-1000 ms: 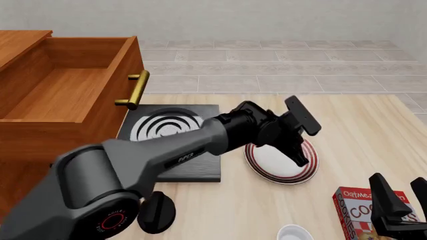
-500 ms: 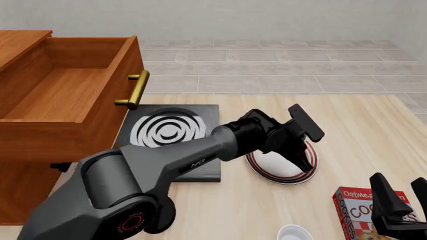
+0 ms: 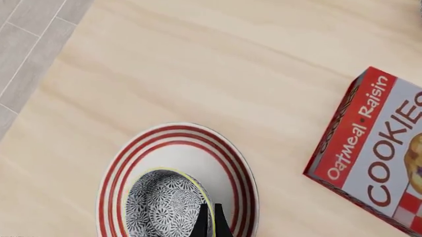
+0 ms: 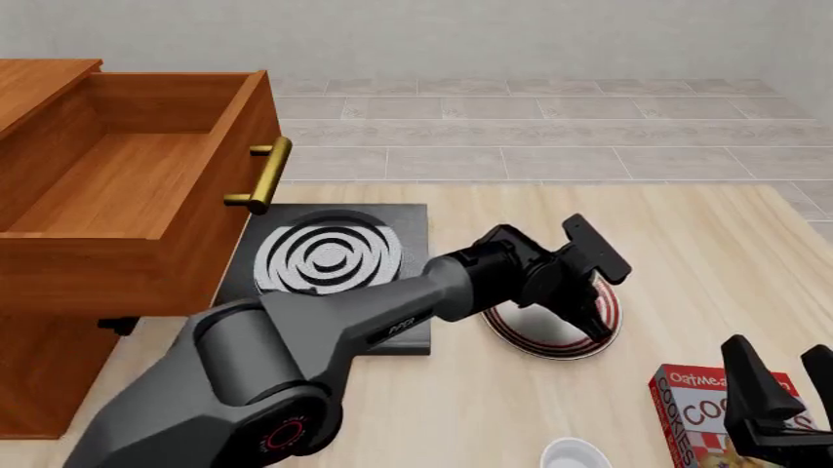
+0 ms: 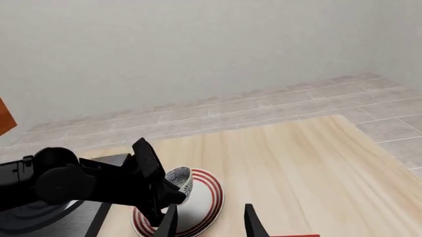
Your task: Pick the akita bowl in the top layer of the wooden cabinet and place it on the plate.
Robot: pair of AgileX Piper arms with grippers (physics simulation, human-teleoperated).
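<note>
I get flat, even, bright light in all three views, with no single source I can place. Shadows are soft and faint: a dim smudge under the plate [image 4: 553,327] and under the left arm. No glare on the table [image 4: 703,253] or the cabinet [image 4: 117,205]. Everything renders sharp edge to edge, no blur, no bending at the frame borders.

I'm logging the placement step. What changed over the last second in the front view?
The left end effector dropped lower over the plate and its arm stretched flatter toward it. The akita bowl sits over the plate, in its fingers. The open top layer, black slab, cookie box and right end effector stayed put.
</note>
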